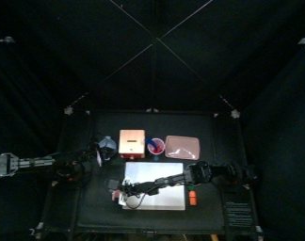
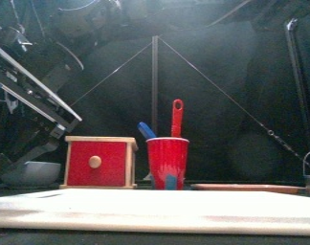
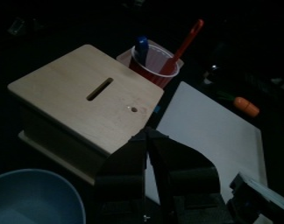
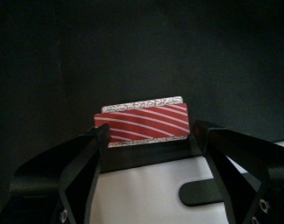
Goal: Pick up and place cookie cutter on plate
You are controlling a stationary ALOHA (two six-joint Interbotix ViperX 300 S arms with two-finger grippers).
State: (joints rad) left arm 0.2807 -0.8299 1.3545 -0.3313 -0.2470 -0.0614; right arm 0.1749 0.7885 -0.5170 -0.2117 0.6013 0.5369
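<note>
**A:** Nearest the lens are the right gripper's [image 4: 151,133] two black jaws, spread as wide as they go, with nothing held. What is between them?

**B:** The cookie cutter [image 4: 142,122], a red band with white stripes and a glittery upper rim. It stands just off the white board's [image 4: 145,188] edge, straight ahead of the jaws and just beyond their tips.

**A:** Which way does it run?

**B:** Its long side lies across the gap, from one jaw towards the other. It nearly fills the opening, so I judge there is little spare room at either end. A straight push forward should bracket it. A slight drift sideways would knock one end.

**A:** Which arm is closer?

**B:** The right, clearly. From above, it reaches across to the board's left end, where the cutter shows as a red speck. The left arm [image 1: 67,162] rests off to the side beside the grey bowl, left of the tan box [image 3: 92,96].

**A:** And the plate [image 1: 183,146]?

**B:** It is pale pink, behind the board, right of the cup and well apart from the cutter. The carry would go back and to the right.
</note>
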